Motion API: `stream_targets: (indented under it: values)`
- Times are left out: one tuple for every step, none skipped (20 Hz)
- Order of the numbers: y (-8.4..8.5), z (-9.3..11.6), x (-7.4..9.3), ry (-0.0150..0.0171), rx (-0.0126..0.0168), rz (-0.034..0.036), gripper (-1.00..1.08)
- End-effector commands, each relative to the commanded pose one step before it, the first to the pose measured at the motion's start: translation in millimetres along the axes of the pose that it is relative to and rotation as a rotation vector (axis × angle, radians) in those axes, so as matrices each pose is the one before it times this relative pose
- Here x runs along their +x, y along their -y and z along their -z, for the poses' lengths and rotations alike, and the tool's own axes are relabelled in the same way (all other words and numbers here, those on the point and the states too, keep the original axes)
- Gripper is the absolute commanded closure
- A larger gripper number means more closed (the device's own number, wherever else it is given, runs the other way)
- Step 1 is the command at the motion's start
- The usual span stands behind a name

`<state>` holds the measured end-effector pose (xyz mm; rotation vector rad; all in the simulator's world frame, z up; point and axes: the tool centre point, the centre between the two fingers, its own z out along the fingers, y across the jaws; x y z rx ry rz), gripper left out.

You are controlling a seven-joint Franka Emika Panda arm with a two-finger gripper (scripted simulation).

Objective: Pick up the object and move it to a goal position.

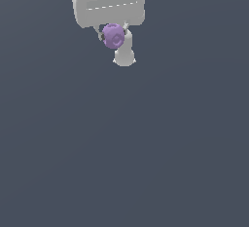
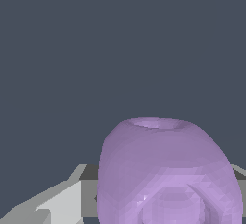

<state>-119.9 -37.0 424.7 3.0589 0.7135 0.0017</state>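
Observation:
The object [image 1: 113, 36] is a small light-purple roundish lump with a faint ring mark on its face. It hangs just under the white gripper body near the top of the exterior view. My gripper [image 1: 115, 42] is shut on it, one white finger [image 1: 124, 53] reaching down beside it on the exterior view's right; the other finger shows at the lump's left side. In the wrist view the object [image 2: 168, 170] fills the near field, with a grey finger [image 2: 60, 201] pressed beside it. The lump is off the ground.
A plain dark grey-blue floor [image 1: 126, 148] spreads under the gripper in both views. No other objects, containers or edges show. No goal marker is visible.

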Motion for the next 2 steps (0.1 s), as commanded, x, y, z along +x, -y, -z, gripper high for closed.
stream_targets:
  values:
    - [0.58, 2.63, -0.79, 0.00102, 0.00072, -0.00013, 1.08]
    - [-0.09, 0.05, 0.12, 0.0, 0.0, 0.0, 1.08]
